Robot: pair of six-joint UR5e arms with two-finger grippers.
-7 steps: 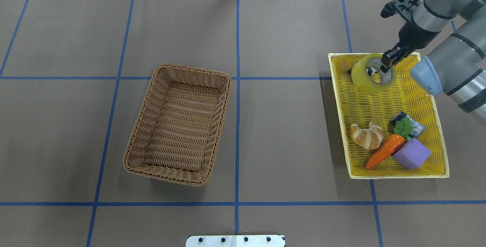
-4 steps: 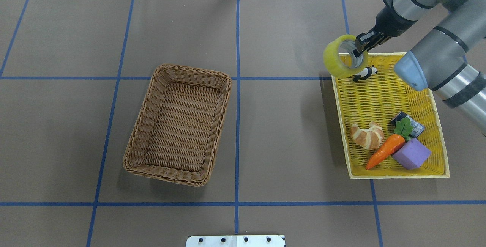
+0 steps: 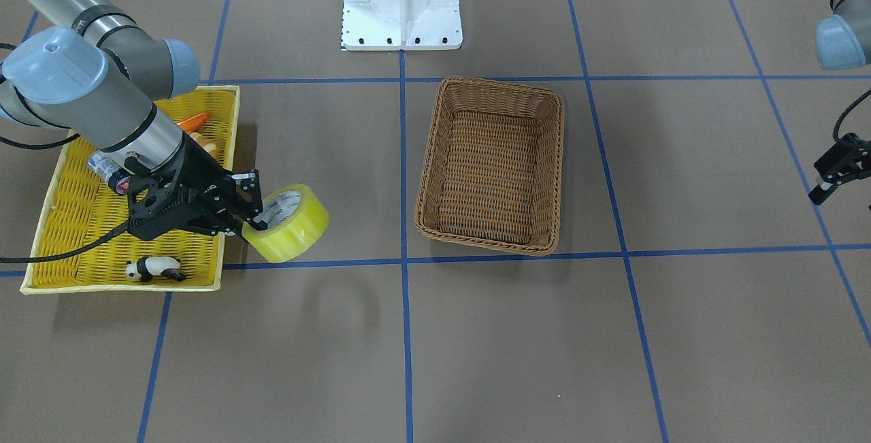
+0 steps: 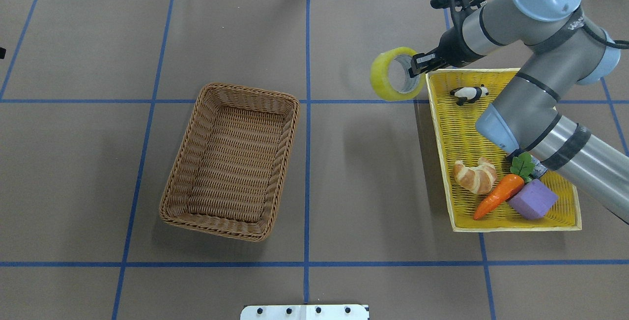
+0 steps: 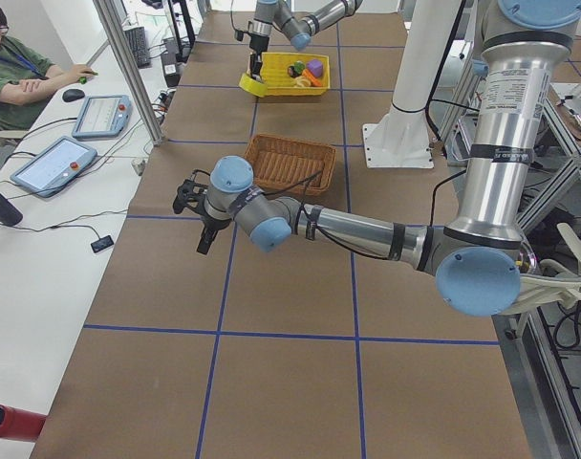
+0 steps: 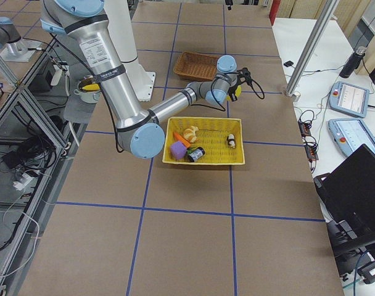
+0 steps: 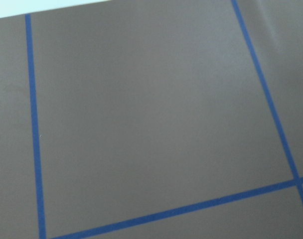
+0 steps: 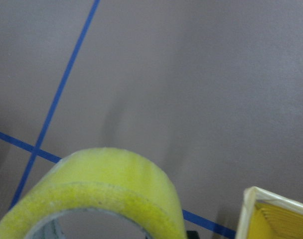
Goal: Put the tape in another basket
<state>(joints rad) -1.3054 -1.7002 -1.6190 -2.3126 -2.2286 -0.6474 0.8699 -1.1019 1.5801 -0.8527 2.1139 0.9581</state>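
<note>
The yellow tape roll hangs in the air just past the left rim of the yellow tray, above the bare table. My right gripper is shut on its wall, one finger inside the core. The roll also shows in the front view, held by the right gripper, and in the right wrist view. The brown wicker basket stands empty to the left, well apart from the roll; it also shows in the front view. My left gripper is open and empty, far off at the table's side.
The shallow yellow tray holds a toy panda, a croissant, a carrot, a purple block and a cylinder partly under my right arm. Blue tape lines cross the brown table.
My right gripper has lifted the tape roll out of the yellow tray and carried it left, past the tray's rim. The panda it hid now shows.
</note>
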